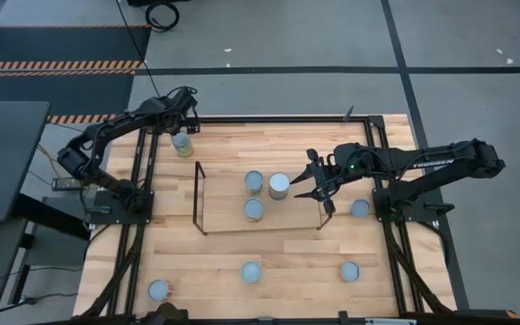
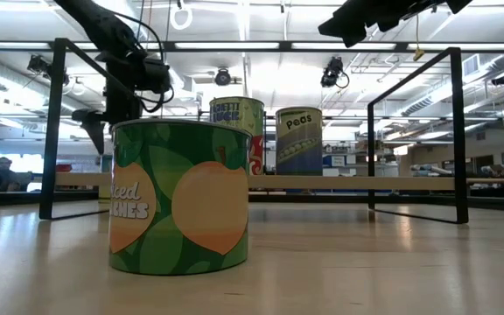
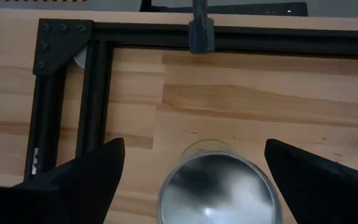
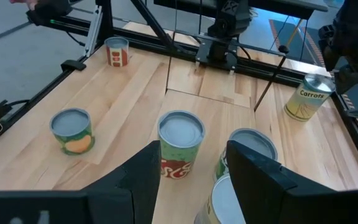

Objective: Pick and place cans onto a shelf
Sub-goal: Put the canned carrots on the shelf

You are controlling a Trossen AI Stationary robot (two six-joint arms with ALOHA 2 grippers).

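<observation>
My left gripper (image 1: 181, 134) is open at the table's far left, its fingers on either side of a can (image 1: 182, 143) with a yellow side label (image 4: 306, 96), above its silver lid (image 3: 216, 186), not touching. My right gripper (image 1: 303, 183) is open and empty over the right end of the shelf (image 1: 224, 221), high above the cans in the low view (image 2: 366, 19). Three cans stand on the shelf: a bright white-lidded one (image 1: 279, 186) nearest the right gripper, one (image 1: 254, 181) beside it and a red-labelled one (image 4: 181, 149) nearer the front.
Loose cans stand on the table: one right of the shelf (image 1: 360, 208), a peach-labelled one at the near middle (image 1: 251, 272), one at the near right (image 1: 349, 271) and one at the near left (image 1: 158, 290). Black wire frames (image 1: 197, 194) close the shelf's ends. Black rails (image 3: 92, 93) border the table.
</observation>
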